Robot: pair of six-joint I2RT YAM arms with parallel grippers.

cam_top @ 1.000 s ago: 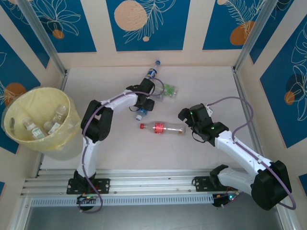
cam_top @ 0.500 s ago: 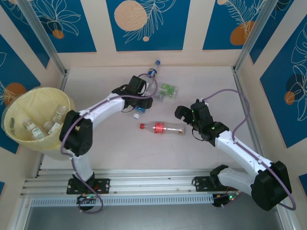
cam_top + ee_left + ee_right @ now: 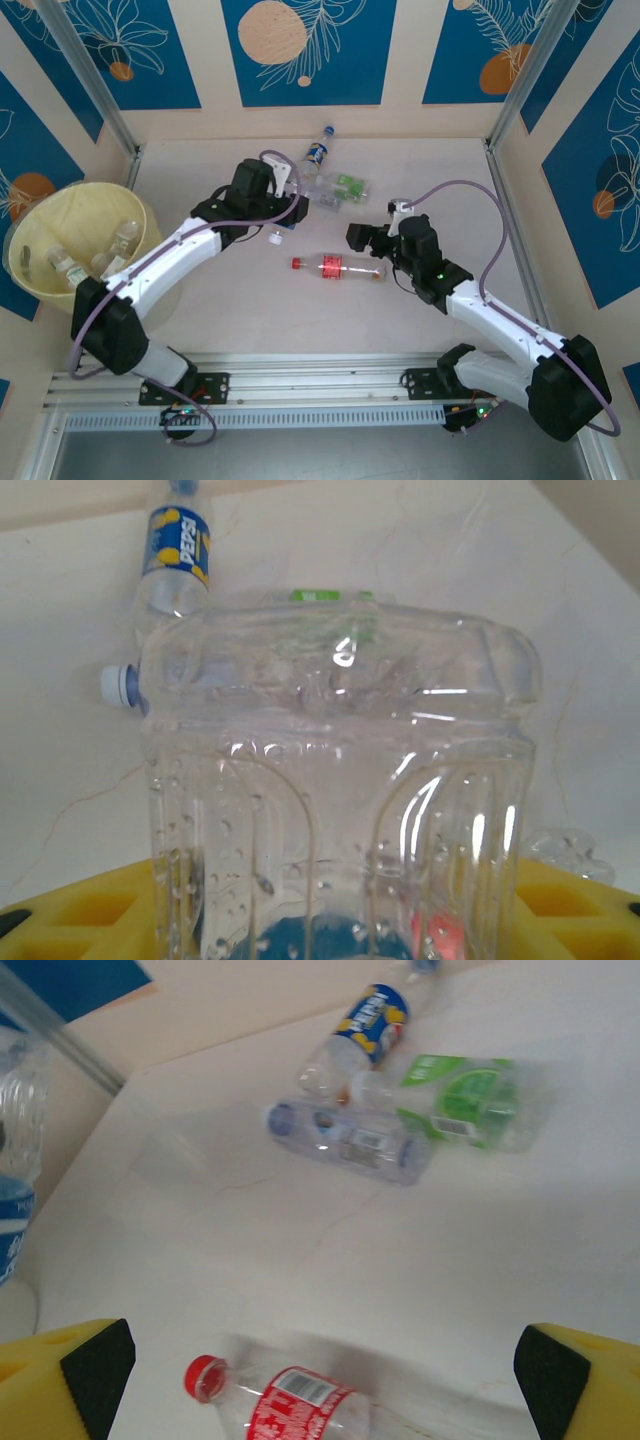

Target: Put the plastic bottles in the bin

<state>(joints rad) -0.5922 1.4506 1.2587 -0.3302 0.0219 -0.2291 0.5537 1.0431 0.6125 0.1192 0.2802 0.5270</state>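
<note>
Bottle (image 3: 340, 780) of clear ribbed plastic, droplets inside and shoulder dented, is clamped between the yellow blocky fingers (image 3: 75, 915) of the left gripper (image 3: 285, 208). In the top view it sits at about 11 o'clock from the middle of the table (image 3: 250, 310). It's off the surface.

Right gripper (image 3: 365, 238) has jaws wide apart with nothing gripped. It is just by the 3 o'clock end of the red-label bottle (image 3: 338, 266). That one is clear and smooth with a red cap, lying on its side mid-table, cap toward 9 o'clock.

At 12 o'clock three more lie close together:
- blue-label bottle (image 3: 318, 152), clear and slim
- green-label bottle (image 3: 350, 185), squashed flat and crinkled
- plain bottle (image 3: 345, 1140), clear with a small label, lying just beside the other two

Bin (image 3: 75, 215) is a round, pale-yellow, see-through plastic bucket, tilted, at the table's 9 o'clock edge. It is much wider than the bottles. A few clear binned bottles (image 3: 65, 268) lie inside it.
</note>
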